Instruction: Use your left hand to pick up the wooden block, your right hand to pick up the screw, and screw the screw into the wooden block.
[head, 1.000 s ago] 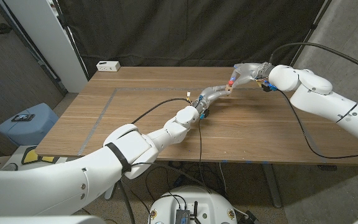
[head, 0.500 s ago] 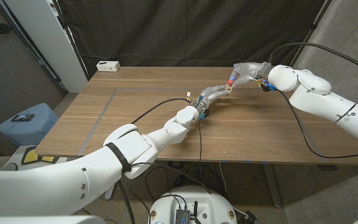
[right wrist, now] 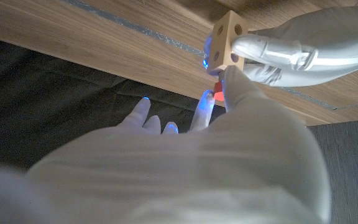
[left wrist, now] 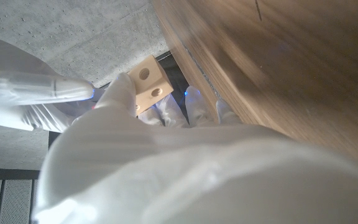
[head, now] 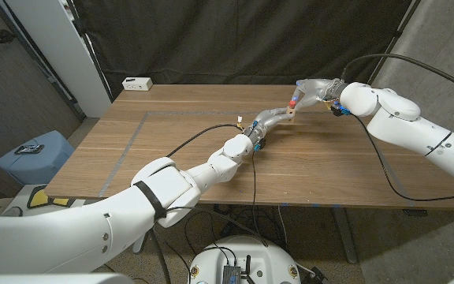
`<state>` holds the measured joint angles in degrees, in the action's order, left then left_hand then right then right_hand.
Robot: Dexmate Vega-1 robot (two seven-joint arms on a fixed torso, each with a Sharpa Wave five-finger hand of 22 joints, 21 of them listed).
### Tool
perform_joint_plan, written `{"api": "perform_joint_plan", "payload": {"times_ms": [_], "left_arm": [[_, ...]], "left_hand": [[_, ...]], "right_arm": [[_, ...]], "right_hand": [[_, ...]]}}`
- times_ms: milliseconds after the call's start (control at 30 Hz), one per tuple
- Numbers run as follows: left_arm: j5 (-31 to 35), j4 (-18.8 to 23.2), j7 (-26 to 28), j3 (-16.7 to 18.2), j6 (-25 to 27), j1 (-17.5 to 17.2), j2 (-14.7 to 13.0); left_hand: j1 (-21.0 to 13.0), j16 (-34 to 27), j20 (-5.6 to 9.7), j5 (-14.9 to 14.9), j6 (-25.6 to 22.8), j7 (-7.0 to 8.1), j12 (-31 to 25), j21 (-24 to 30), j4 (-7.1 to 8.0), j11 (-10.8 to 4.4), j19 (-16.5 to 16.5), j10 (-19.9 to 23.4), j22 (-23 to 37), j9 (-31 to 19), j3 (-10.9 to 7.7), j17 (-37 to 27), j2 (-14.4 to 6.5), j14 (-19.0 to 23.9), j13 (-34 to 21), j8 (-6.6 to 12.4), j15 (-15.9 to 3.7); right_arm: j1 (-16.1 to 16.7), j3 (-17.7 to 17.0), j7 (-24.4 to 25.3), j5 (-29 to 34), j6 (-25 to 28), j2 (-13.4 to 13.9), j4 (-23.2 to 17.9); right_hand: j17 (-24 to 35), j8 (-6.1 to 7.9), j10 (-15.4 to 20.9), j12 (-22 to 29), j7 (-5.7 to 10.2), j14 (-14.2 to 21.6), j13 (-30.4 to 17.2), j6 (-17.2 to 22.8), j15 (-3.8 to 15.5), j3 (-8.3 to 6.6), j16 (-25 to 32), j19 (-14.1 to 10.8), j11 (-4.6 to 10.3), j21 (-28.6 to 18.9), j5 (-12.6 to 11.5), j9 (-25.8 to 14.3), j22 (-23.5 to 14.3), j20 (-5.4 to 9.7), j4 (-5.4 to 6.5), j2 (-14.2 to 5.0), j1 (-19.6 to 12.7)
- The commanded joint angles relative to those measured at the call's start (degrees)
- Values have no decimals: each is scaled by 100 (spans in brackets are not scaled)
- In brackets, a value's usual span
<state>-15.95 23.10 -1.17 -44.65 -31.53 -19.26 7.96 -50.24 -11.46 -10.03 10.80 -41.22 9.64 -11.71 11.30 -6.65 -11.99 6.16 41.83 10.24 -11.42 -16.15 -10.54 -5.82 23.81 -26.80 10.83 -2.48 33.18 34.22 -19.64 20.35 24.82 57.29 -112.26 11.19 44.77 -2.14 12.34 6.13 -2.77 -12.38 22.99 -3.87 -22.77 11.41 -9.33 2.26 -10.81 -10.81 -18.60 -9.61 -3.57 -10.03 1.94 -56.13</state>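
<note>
Four round holes show on the faces we can see of the wooden block [left wrist: 148, 84], a small pale cube with crisp edges and smooth unfinished sides. We hold it up above the far middle of the table [head: 172, 150], our left hand [head: 270, 120] pinching it between fingertips, one finger lying along a face and the rest curled behind. Our right hand [head: 315, 92] meets it from the right, thumb and a finger closed on the screw [right wrist: 217, 95], of which only a red bit shows right at the block; the other fingers [right wrist: 143, 112] of that hand are spread apart.

Both hands are raised over the far part of the brown wood-grain tabletop, well in from its left and right edges. Broad bare room lies toward the near edge and to the left, where a grey tape line [head: 132, 138] marks a rectangle. A small white box [head: 137, 83] sits at the far left corner. Black cloth [head: 235, 39] hangs behind the far edge. Both hands wear smooth, pale, slightly glossy covers
</note>
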Motion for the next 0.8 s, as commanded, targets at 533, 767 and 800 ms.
{"api": "perform_joint_plan", "payload": {"times_ms": [533, 767, 800], "left_arm": [[125, 154, 80, -48, -81, -76, -73], [187, 221, 146, -77, -85, -95, -110], [200, 234, 159, -83, -85, -98, -117]], "left_hand": [[73, -3, -38, -5, -76, 62, -62, 30, -13, -23, -17, 44, 23, 1, -26, -2, 2, 25, -15, 54, -158], [66, -9, 43, -7, -249, 117, -91, 34, -86, -34, -7, 148, 21, 8, -37, 11, 73, 73, 10, 110, -240], [67, -8, 47, -7, -258, 115, -90, 34, -90, -35, -6, 152, 21, 8, -37, 12, 79, 72, 15, 112, -244]], "right_arm": [[47, -56, -57, -28, 106, 100, -143], [10, -47, -100, 6, 129, 110, -178], [-1, -42, -113, 9, 110, 115, -177]], "right_hand": [[16, -125, -178, -59, -61, -71, -21, -350, 4, 21, 9, 76, -67, 6, -60, 51, -13, 34, 69, 47, -34], [20, -131, -187, -60, -87, -90, -22, -349, -30, 40, 4, 91, -103, 8, -62, 66, -13, 16, 97, 48, 11], [21, -129, -187, -58, -121, -91, -22, -339, -25, 46, 5, 95, -109, 9, -61, 71, -14, 14, 103, 52, 25]]}}
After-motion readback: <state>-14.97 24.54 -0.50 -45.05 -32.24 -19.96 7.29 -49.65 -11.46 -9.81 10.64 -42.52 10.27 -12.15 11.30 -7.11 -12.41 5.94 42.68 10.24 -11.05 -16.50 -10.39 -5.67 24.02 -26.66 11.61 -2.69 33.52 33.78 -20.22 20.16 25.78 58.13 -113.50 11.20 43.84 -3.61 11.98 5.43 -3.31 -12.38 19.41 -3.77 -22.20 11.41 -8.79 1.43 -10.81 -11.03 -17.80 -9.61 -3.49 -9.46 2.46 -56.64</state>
